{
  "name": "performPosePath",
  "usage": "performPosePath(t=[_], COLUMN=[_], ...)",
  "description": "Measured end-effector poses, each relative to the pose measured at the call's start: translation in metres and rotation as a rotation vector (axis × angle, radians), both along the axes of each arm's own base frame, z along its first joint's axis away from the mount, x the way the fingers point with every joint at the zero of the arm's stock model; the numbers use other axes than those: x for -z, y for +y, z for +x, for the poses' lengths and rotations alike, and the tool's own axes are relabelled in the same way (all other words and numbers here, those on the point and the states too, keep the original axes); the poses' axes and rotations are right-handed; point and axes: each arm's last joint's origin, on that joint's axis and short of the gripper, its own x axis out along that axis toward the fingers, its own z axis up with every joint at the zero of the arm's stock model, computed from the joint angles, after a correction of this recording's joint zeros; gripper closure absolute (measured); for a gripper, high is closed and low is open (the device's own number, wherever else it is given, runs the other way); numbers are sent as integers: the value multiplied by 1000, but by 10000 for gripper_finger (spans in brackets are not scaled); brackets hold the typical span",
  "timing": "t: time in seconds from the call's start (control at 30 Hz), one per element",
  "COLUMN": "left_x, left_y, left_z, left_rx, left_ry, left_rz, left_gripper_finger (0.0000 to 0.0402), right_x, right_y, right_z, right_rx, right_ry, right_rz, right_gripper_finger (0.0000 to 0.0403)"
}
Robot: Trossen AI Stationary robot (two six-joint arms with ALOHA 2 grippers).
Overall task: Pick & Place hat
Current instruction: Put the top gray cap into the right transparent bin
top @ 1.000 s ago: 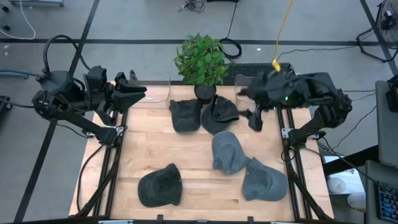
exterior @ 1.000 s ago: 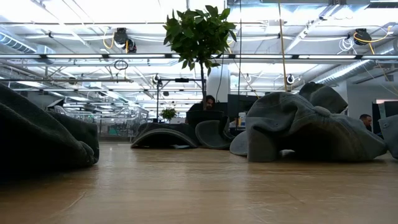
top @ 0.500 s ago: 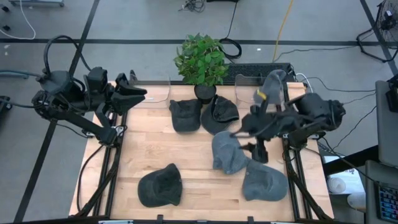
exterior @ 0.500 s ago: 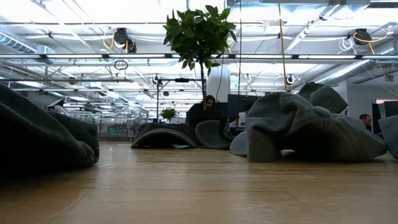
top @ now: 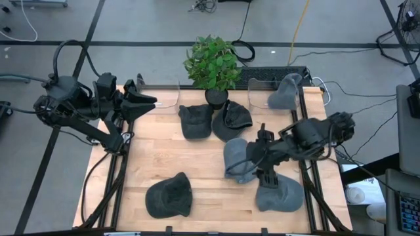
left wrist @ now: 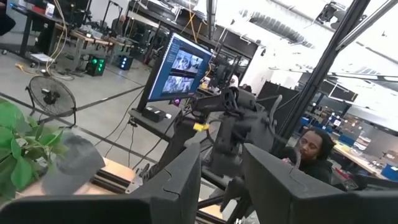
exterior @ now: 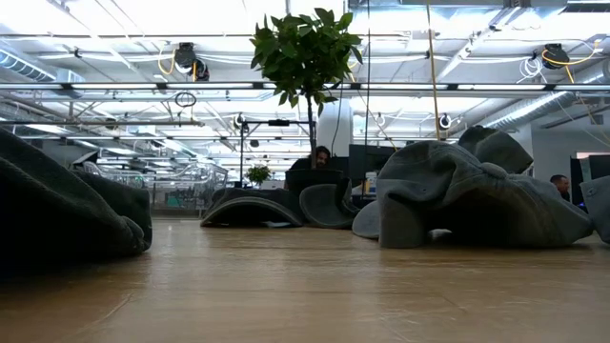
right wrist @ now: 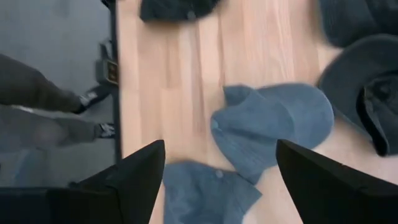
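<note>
Left gripper (top: pixel 146 99) parked at upper left of the high view, just inside the table (top: pixel 170 154) edge, fingers narrowly apart, empty. Centre-right: right gripper (top: pixel 254 157) spread wide, holding nothing, over the grey-blue hat (top: pixel 237 159), just left of another grey hat (top: pixel 279 190).
</note>
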Motion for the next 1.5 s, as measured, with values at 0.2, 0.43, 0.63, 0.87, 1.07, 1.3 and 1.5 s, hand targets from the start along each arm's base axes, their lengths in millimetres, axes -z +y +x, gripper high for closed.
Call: performPosePath(t=[0.2,0.43,0.63,0.87,1.07,1.3,1.5], left_x=[0,1,1,1,3,6,10], left_y=[0,0,0,0,0,0,-1], left_z=[0,0,0,0,0,1,2], left_rx=[0,0,0,0,1,-2,-1], left_ry=[4,8,8,10,33,66,100], left_rz=[3,7,8,10,11,23,39], left_gripper_finger=[275,275,275,275,275,275,275], right_x=[41,98,138,178,201,231,265], right_y=[12,38,55,63,72,73,82], right_z=[8,16,15,13,14,16,27], right_rx=[4,-35,-4,43,50,54,42], right_ry=[121,163,118,77,-28,1,32], right_rz=[-72,-94,-151,-167,-166,-261,-313], right_gripper_finger=[110,110,110,110,110,110,110])
